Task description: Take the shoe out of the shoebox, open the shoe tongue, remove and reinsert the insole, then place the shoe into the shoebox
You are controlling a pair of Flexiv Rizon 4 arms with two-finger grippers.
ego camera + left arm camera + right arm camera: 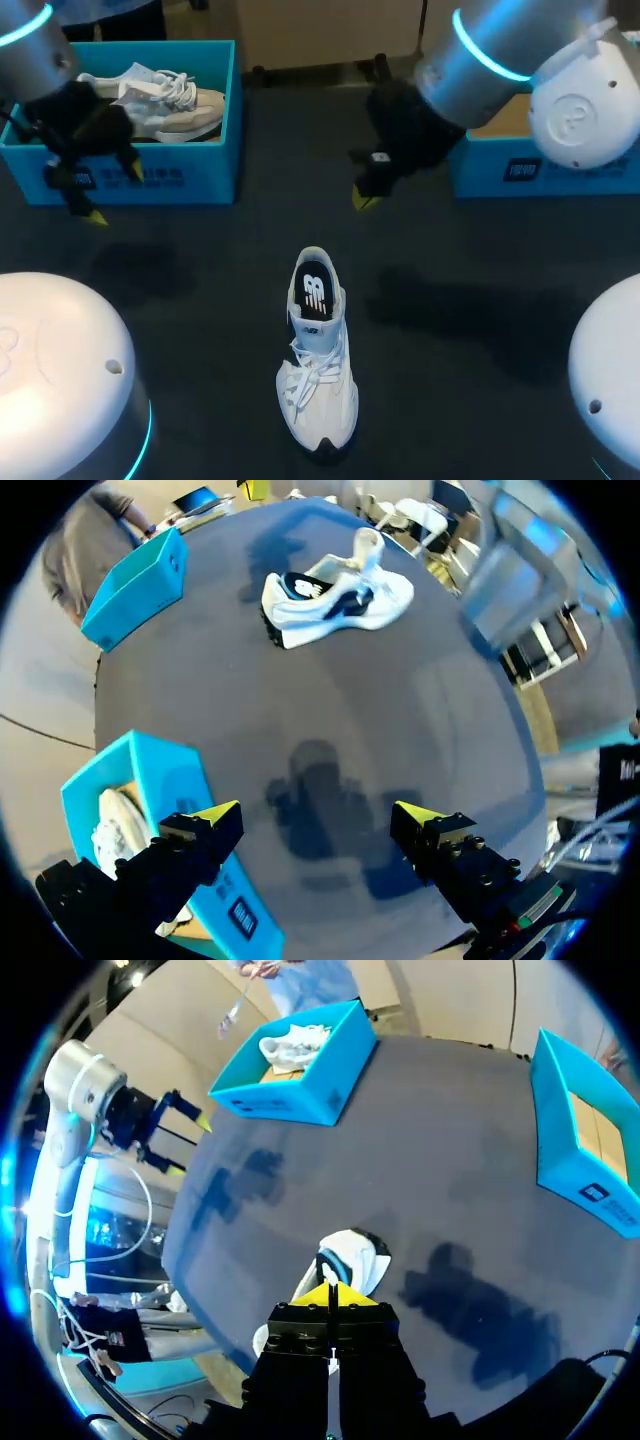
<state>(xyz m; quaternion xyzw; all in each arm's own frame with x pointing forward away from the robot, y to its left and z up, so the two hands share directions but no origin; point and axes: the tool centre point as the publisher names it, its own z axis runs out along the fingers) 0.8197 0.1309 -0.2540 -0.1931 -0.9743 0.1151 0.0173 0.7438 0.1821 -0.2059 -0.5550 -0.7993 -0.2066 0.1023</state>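
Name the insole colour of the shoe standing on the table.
The insole is black with a white mark, best in head view.

Dark grey matte tabletop point(200, 290) spans the work area. At its far left stands an open bright-blue cardboard box point(190, 175). Inside the box lies a beige-and-grey laced sneaker point(180, 110), set lengthwise.

Dark grey table point(480, 300) carries three items. White shoe point(318, 350) stands on its sole, well to the right of left gripper point(113, 192). First blue shoebox point(150, 175) sits just beside left gripper; second blue shoebox point(530, 165) sits near right gripper point(365, 197).
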